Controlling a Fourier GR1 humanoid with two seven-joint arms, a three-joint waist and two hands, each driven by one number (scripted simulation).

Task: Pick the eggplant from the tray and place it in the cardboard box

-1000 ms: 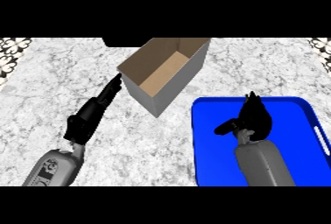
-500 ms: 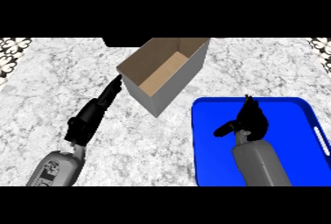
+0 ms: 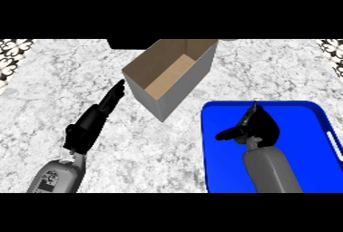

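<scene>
Surface [image 3: 100, 68]: pale marbled top filling the view, with a patterned strip at the far left and far right corners.
Cardboard box [image 3: 175, 72]: open-topped, standing at the far centre, turned at an angle so one corner points toward the near side; its brown inside shows and looks bare.
Tray [image 3: 221, 172]: bright blue with a raised rim, at the near right, just beside the box's near corner but apart from it; a white mark sits on its right rim.
Right hand [image 3: 258, 128]: over the middle of the tray, at the end of a grey forearm that comes in from the near edge – the fingers point toward the far side and are curled down, the thumb juts out to the left.
Eggplant: cannot be made out; the dark right hand covers the middle of the tray, so whether the fingers hold it cannot be told.
Left hand [image 3: 110, 99]: stretched toward the far side with straight fingers – the tips lie just beside the box's left wall, and contact cannot be told.
</scene>
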